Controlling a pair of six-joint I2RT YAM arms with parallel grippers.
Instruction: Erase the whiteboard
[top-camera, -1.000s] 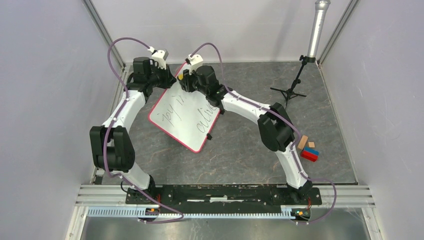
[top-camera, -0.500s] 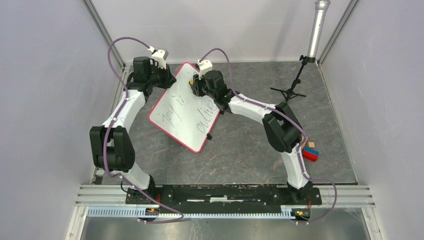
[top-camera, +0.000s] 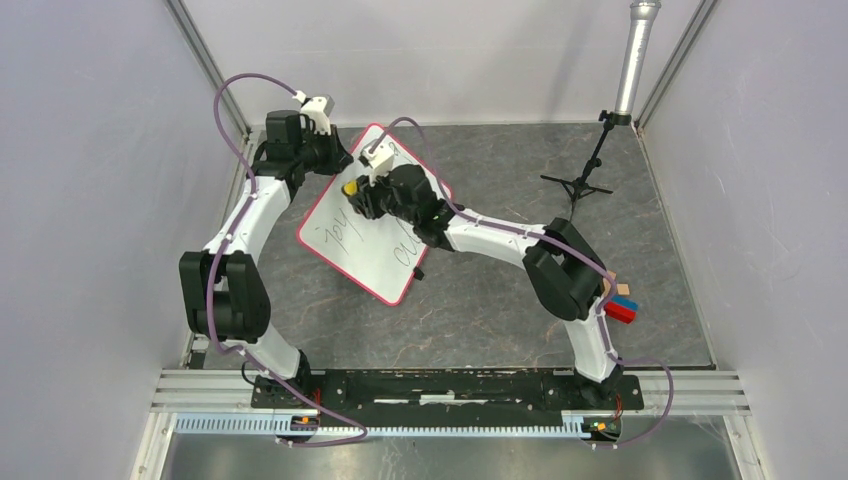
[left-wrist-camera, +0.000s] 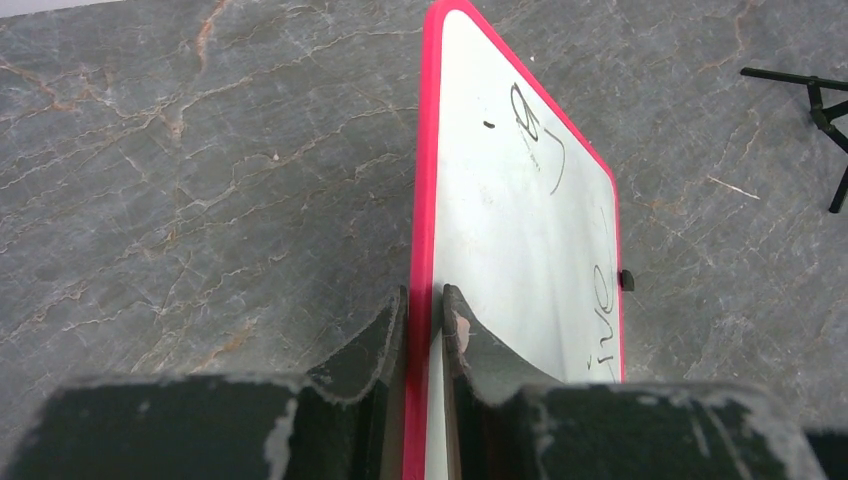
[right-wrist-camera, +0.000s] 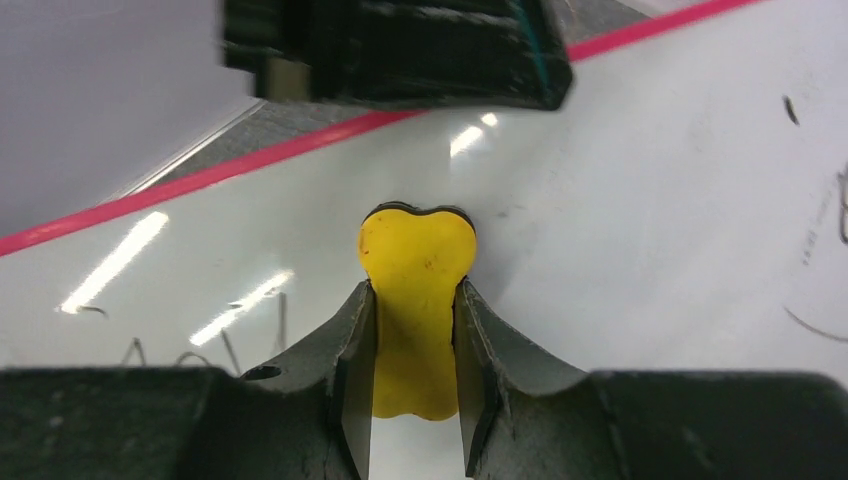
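The whiteboard (top-camera: 372, 258) sits slanted in the upper centre of the top view on the grey marbled tabletop (top-camera: 480, 310), with dark handwriting (top-camera: 335, 232) along its lower-left part. The left gripper (left-wrist-camera: 425, 300) is pinched tight on the board's red rim at its upper-left edge. The right gripper (right-wrist-camera: 415, 290) is closed around a yellow eraser (right-wrist-camera: 417, 245) pressed against the white surface.
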